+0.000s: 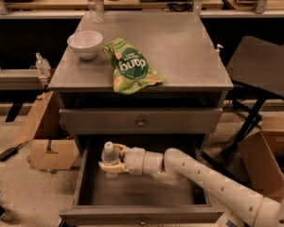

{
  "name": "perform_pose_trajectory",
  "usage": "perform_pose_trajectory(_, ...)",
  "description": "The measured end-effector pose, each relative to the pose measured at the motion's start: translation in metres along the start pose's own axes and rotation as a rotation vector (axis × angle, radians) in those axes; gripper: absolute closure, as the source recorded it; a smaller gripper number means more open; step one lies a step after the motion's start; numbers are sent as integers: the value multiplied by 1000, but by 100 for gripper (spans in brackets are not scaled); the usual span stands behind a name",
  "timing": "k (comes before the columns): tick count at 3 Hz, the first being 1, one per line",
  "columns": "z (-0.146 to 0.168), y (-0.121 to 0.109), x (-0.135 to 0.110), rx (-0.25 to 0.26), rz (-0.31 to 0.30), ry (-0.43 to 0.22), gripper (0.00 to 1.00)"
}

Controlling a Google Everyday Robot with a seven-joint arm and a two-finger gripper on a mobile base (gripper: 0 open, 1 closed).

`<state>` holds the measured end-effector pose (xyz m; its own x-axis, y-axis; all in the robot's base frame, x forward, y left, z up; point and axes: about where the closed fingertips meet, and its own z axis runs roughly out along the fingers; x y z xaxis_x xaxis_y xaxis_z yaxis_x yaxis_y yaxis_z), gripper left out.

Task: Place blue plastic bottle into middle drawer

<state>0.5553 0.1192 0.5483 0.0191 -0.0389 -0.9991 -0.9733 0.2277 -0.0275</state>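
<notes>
Below the front edge of the grey metal tabletop [180,46], toward its left corner, my robot's cream two-finger pincer [110,165] pinches the small, white-capped blue plastic bottle [108,153] upright by its lower body. Bottle and pincer are inside the wide grey middle drawer [142,215], which stands pulled open. I cannot tell whether the bottle's base touches the bare drawer floor.

By my reading this is the placing step, nearly finished. The next move calls for lowering until the base rests flat and spreading the fingers gently so the light bottle does not topple. The arm must then draw out without clipping the closed upper grey drawer front with its brass knob [141,122].

On the tabletop, a white ceramic bowl [85,43] sits near the left edge, a green snack bag [130,67] near the front edge, and a clear water bottle [95,1] at the far edge.
</notes>
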Motion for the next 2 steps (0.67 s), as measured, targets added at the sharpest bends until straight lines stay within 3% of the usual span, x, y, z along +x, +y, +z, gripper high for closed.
perform_pose_trajectory(1,26,-4,56,-47,23,17,100)
perform_pose_trajectory(2,39,-9,100,-61,58,41,100)
